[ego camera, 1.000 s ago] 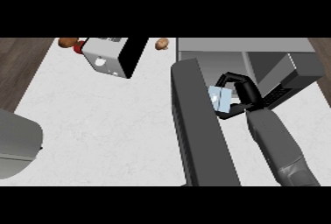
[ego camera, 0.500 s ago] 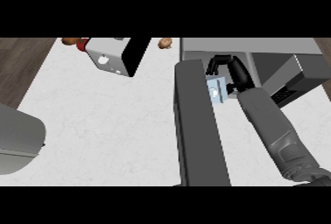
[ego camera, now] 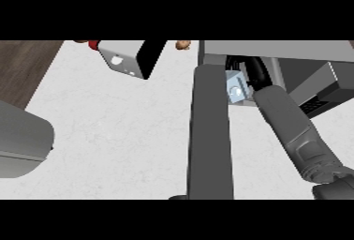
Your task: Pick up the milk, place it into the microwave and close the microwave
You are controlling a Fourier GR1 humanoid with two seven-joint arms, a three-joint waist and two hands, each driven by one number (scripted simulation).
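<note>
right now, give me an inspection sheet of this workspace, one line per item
surface: white speckled counter, dark wood floor at left.
job's things: milk at the microwave opening; microwave door open.
clutter: white and black box at the far edge; small brown thing and red thing beside it.
hands: right hand reaching into the microwave beside the milk, fingers partly hidden; left hand not in view.
cables: nothing seen.
surroundings: grey rounded object at left edge.
</note>
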